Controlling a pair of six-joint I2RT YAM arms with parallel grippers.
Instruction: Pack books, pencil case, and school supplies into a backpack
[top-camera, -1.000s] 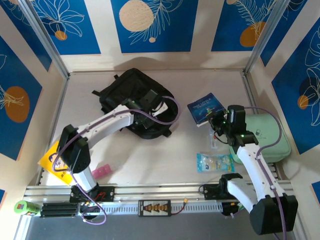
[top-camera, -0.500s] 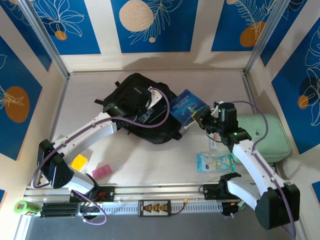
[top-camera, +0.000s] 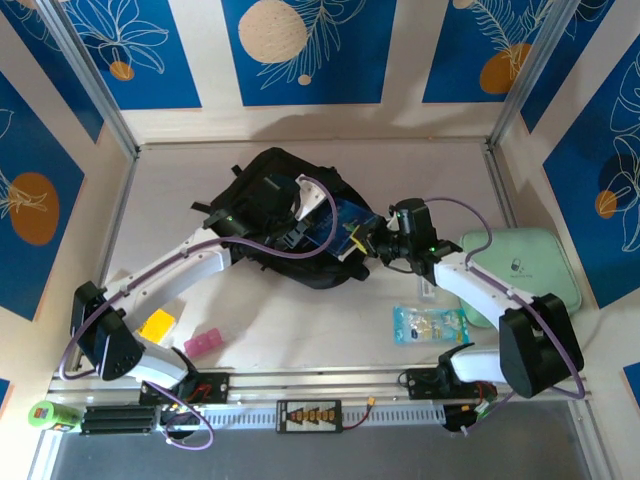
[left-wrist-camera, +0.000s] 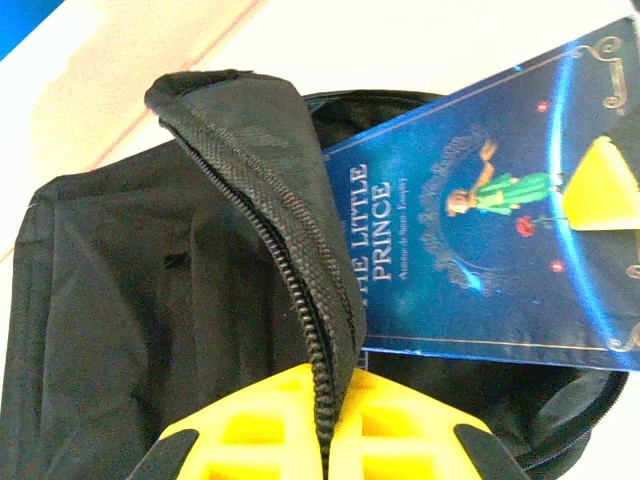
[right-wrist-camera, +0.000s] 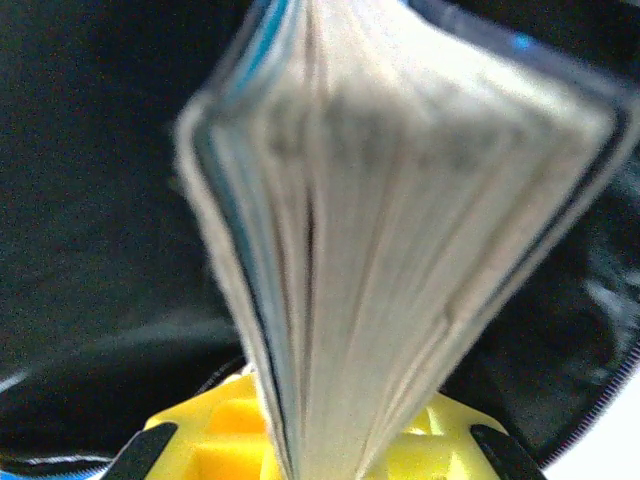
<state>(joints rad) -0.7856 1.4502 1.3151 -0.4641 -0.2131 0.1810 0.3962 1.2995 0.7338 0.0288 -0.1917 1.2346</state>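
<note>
The black backpack (top-camera: 262, 200) lies at the table's middle, its mouth facing right. My left gripper (top-camera: 296, 226) is shut on the zip edge of the backpack's flap (left-wrist-camera: 300, 240) and holds it up; the yellow fingers (left-wrist-camera: 250, 425) pinch the zip. My right gripper (top-camera: 366, 241) is shut on the dark blue book (top-camera: 340, 224), whose far end reaches into the mouth. In the left wrist view the blue book (left-wrist-camera: 470, 250) lies under the flap. In the right wrist view the book's page edge (right-wrist-camera: 400, 230) stands between the fingers, dark backpack lining (right-wrist-camera: 90, 200) behind. The mint-green pencil case (top-camera: 525, 275) lies at the right.
A clear packet of supplies (top-camera: 430, 325) and a small white item (top-camera: 428, 288) lie under the right arm. A pink eraser (top-camera: 203, 343) and a flat yellow thing (top-camera: 157, 323), partly covered by the left arm, sit front left. A green item (top-camera: 50, 412) rests on the rail.
The right arm carried the blue book left from the table to the backpack's mouth. The left arm stretched out and lifted the flap, its elbow swinging down to the left.
</note>
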